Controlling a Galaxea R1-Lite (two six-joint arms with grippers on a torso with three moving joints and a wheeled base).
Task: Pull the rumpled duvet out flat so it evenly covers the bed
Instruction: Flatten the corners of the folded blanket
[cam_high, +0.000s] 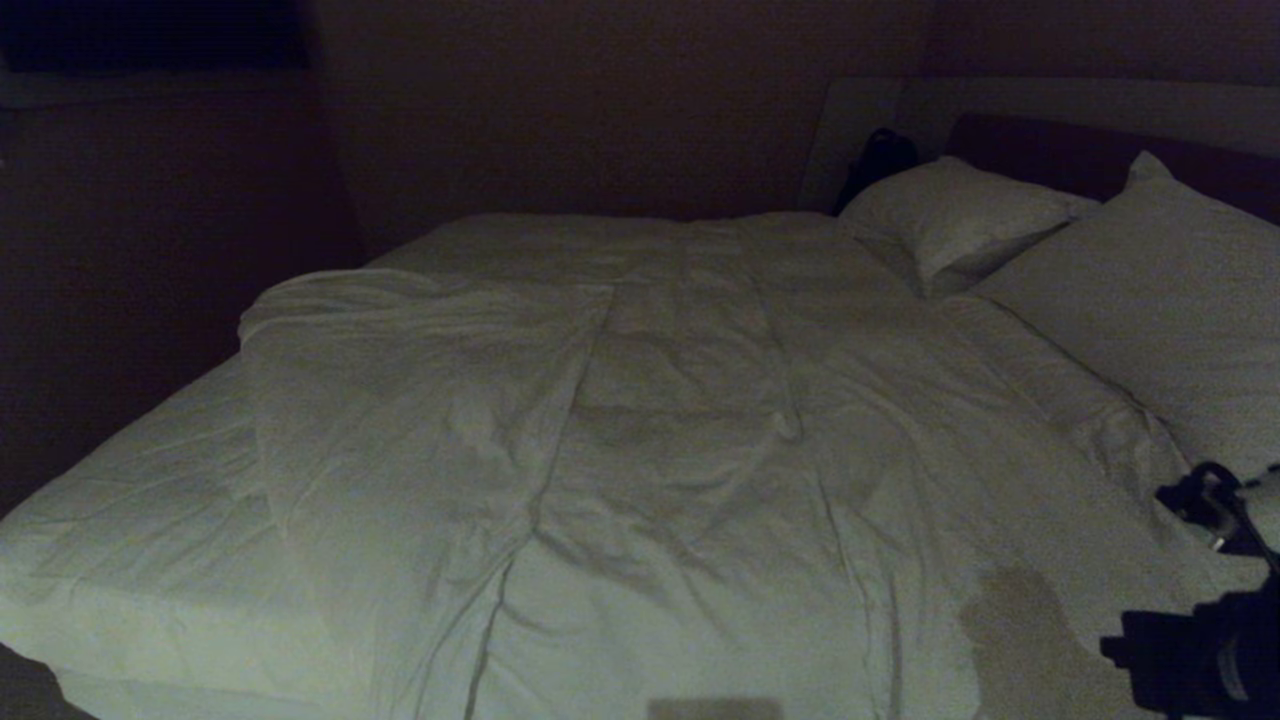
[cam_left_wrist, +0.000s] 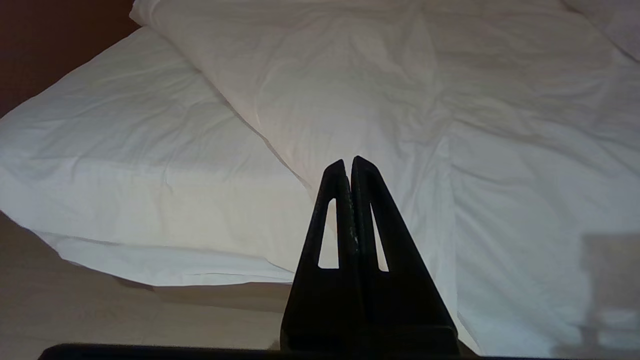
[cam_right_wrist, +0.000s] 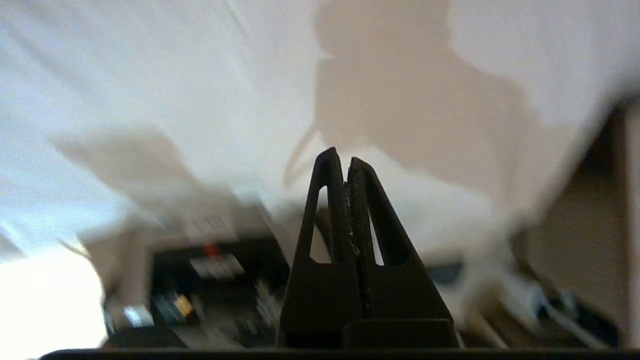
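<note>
**Duvet askew, foot corner of bed bare**

The duvet (cam_high: 700, 420) is spread over the bed (cam_high: 120, 560), its long axis angled from the near edge toward the pillows (cam_high: 1150, 300). Its folded-back edge leaves sheet exposed at the left foot corner. The left gripper (cam_left_wrist: 348, 162) is held closed, empty, above the near edge; the right gripper (cam_right_wrist: 340, 157) is likewise closed on nothing.

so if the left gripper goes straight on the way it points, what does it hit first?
Likely the puffy, creased white duvet: the left gripper, jaws shut, points at its sloping edge. Depth is unclear.
</note>
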